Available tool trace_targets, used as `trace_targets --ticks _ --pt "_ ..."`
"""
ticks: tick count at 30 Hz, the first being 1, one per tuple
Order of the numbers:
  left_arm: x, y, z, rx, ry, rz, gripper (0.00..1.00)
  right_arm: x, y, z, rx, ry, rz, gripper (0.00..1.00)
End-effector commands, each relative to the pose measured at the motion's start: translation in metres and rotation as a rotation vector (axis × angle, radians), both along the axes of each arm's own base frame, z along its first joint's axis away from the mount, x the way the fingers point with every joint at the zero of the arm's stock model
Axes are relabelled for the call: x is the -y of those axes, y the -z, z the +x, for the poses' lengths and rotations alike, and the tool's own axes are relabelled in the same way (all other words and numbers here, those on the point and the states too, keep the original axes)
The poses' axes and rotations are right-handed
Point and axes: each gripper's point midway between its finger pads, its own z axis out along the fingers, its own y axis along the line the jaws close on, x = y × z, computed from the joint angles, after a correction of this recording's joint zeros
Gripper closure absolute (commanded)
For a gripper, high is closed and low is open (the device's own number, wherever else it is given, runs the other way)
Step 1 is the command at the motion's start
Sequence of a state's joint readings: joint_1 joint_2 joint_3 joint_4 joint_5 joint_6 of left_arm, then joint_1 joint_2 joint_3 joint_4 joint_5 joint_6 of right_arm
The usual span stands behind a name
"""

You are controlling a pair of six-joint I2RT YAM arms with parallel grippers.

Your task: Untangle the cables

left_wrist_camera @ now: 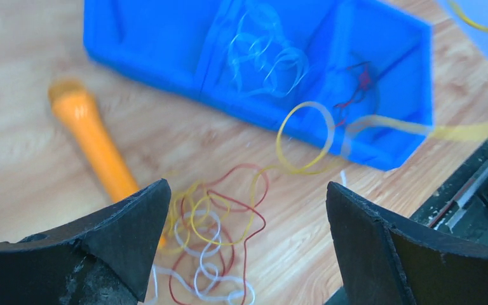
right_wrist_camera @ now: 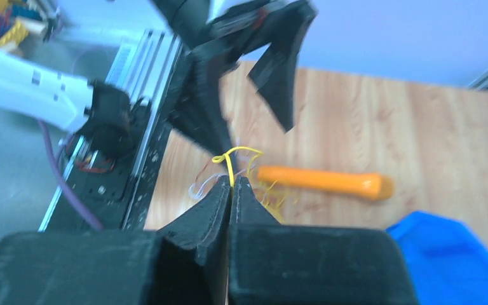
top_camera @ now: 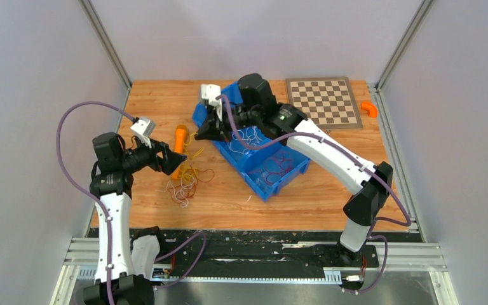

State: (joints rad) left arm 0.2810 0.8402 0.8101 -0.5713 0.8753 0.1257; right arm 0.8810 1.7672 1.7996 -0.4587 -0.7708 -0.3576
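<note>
The cables [top_camera: 186, 180] lie as a small tangle of white, red and yellow loops on the wooden table. In the left wrist view the tangle [left_wrist_camera: 213, 244] sits on the table between my open left gripper's [left_wrist_camera: 248, 190] fingers, below them. My left gripper [top_camera: 170, 159] hovers above the tangle. My right gripper [top_camera: 201, 135] is shut on a yellow cable [right_wrist_camera: 230, 166], pinched at the fingertips [right_wrist_camera: 232, 182]. That yellow cable [left_wrist_camera: 305, 136] runs up and right from the tangle, lifted off the table.
An orange cylinder [top_camera: 180, 145] lies beside the tangle, also in the left wrist view [left_wrist_camera: 95, 146] and the right wrist view [right_wrist_camera: 324, 182]. A blue bin [top_camera: 292, 166] with separated cables stands to the right. A chessboard [top_camera: 325, 101] and an orange piece [top_camera: 370, 108] are at the back right.
</note>
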Motion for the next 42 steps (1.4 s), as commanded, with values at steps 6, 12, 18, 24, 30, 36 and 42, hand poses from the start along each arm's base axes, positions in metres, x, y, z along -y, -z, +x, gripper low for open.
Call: trace_targets --ticks 6,12,18,24,30,36,42 --pt "0.039 -0.091 -0.016 0.373 0.281 0.023 0.0 -0.004 -0.089 0.021 0.002 0.041 0.199 1.0" --pt "0.037 -0.074 -0.004 0.372 0.255 0.019 0.0 0.001 -0.155 0.025 0.028 0.076 0.363 1.0" --pt "0.047 -0.03 0.024 0.316 0.227 0.019 0.11 0.013 -0.243 0.016 0.069 0.085 0.592 1.0" --pt "0.032 0.055 0.028 0.097 0.185 0.088 0.44 0.06 -0.347 0.028 0.178 0.237 0.915 1.0" --pt "-0.005 0.111 0.028 -0.079 0.044 0.127 0.69 0.135 -0.42 0.024 0.328 0.378 1.189 1.0" --pt "0.0 0.076 0.027 -0.025 0.111 0.051 0.91 0.119 -0.373 0.051 0.316 0.434 1.016 1.0" --pt "0.012 0.029 0.018 0.086 0.133 0.012 1.0 0.061 -0.168 0.069 0.052 0.319 0.499 1.0"
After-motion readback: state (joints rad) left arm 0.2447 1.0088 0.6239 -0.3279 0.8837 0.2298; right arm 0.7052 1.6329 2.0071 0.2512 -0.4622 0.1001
